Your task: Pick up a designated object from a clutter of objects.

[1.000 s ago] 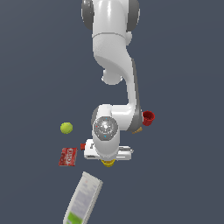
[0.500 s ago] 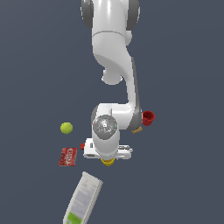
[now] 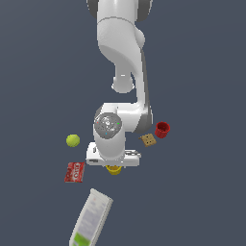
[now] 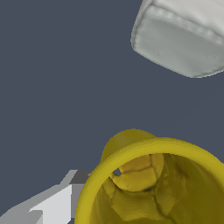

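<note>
Yellow cup (image 4: 148, 183) at the claw (image 3: 114, 166) — bottle (image 3: 91, 218) label unreadable

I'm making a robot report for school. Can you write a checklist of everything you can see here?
Surface: plain dark grey floor, no marks.
Job's thing: yellow cup, upright, mostly hidden under the robot's hand; the wrist view looks right into its open mouth.
Clutter: yellow-green ball, flat red packet, white bottle lying down, brown cracker, red cup.
Gripper: gripper sits right over the yellow cup; one grey finger shows beside the rim; open or shut cannot be told.
Cables: nothing seen.
Surroundings: nothing seen.
</note>
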